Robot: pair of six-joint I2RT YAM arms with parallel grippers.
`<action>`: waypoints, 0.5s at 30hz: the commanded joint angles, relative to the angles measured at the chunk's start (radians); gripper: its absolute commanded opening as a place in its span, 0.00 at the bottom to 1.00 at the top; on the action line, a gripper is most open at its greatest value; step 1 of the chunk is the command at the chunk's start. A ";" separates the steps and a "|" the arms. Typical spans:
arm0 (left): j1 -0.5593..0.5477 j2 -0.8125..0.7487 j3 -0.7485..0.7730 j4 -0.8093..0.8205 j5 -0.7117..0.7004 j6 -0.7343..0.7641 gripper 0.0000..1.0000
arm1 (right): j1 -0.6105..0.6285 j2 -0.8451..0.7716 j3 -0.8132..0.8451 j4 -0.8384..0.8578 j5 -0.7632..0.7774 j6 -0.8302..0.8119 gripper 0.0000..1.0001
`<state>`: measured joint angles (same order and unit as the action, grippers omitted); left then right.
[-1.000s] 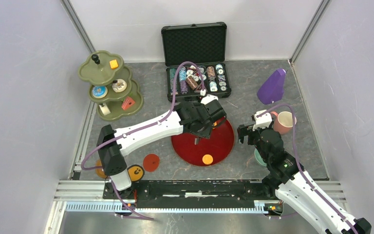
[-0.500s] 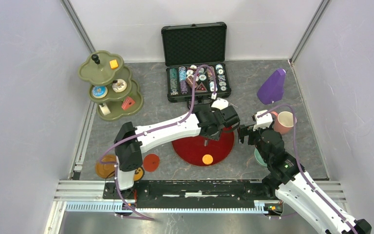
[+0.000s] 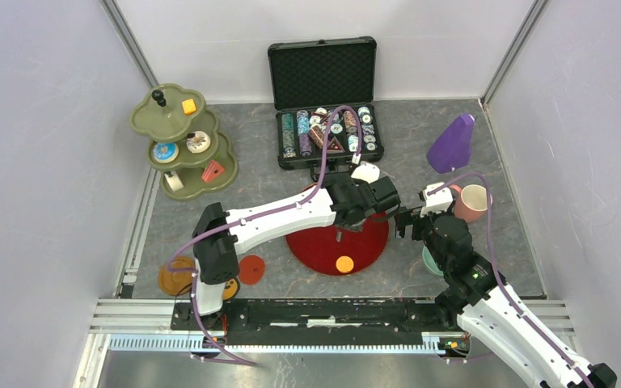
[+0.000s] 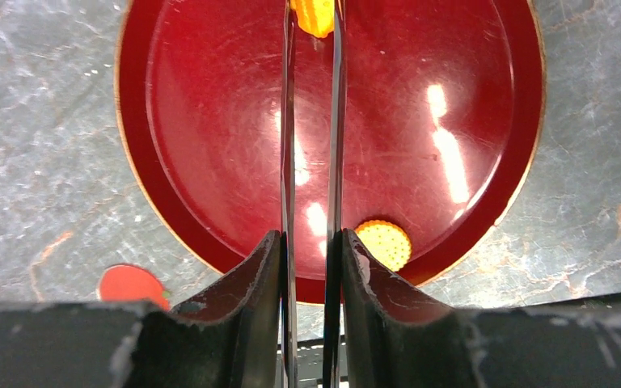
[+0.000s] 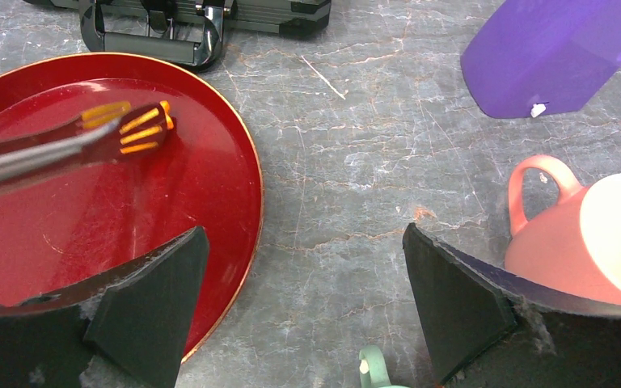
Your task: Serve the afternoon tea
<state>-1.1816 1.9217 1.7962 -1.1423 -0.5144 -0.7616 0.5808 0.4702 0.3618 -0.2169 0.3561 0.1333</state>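
My left gripper (image 4: 310, 238) is shut on thin metal tongs (image 4: 335, 121), whose far tips pinch an orange biscuit (image 4: 315, 14) over the dark-red tray (image 4: 194, 121). From the right wrist the tong tips (image 5: 133, 129) hover above the tray. A second orange biscuit (image 3: 344, 263) lies on the tray's near edge. My right gripper (image 5: 303, 234) is open and empty over the table between the tray and a pink cup (image 5: 590, 234). A teal cup (image 3: 430, 260) sits half hidden under the right arm. The olive-green three-tier stand (image 3: 179, 141), carrying donuts and cake pieces, is at the far left.
An open black case of poker chips (image 3: 327, 129) stands behind the tray. A purple scoop-like object (image 3: 451, 144) lies at the back right. An orange saucer (image 3: 176, 276), a red saucer (image 3: 251, 269) and a smiley-face disc (image 3: 225, 284) sit by the left arm's base.
My left gripper has swung right across the tray with the tongs and is still moving. The right arm has not moved.
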 commanded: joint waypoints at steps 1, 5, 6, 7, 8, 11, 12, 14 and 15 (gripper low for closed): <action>-0.005 -0.097 0.078 -0.098 -0.144 0.006 0.23 | 0.004 -0.005 -0.002 0.048 -0.005 -0.002 0.98; 0.004 -0.202 0.095 -0.227 -0.289 0.016 0.24 | 0.004 0.000 -0.002 0.050 -0.003 -0.003 0.98; 0.014 -0.226 0.104 -0.265 -0.330 0.011 0.24 | 0.004 0.000 -0.002 0.050 -0.005 -0.004 0.98; 0.027 -0.255 0.115 -0.309 -0.374 0.004 0.24 | 0.004 0.001 -0.003 0.050 -0.005 -0.004 0.98; 0.042 -0.282 0.124 -0.336 -0.402 0.004 0.24 | 0.004 0.001 -0.003 0.050 -0.005 -0.004 0.98; 0.115 -0.391 0.140 -0.379 -0.464 0.028 0.23 | 0.004 0.003 -0.002 0.051 -0.007 -0.004 0.98; 0.150 -0.435 0.133 -0.369 -0.481 0.053 0.23 | 0.003 0.004 -0.002 0.051 -0.009 -0.005 0.98; 0.235 -0.502 0.121 -0.342 -0.484 0.112 0.24 | 0.004 0.006 0.000 0.051 -0.009 -0.005 0.98; 0.290 -0.535 0.118 -0.323 -0.466 0.152 0.24 | 0.004 0.007 -0.001 0.050 -0.008 -0.006 0.98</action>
<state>-1.0286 1.5208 1.8877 -1.4422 -0.8677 -0.7277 0.5808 0.4740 0.3618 -0.2165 0.3546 0.1329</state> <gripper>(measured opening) 0.360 0.978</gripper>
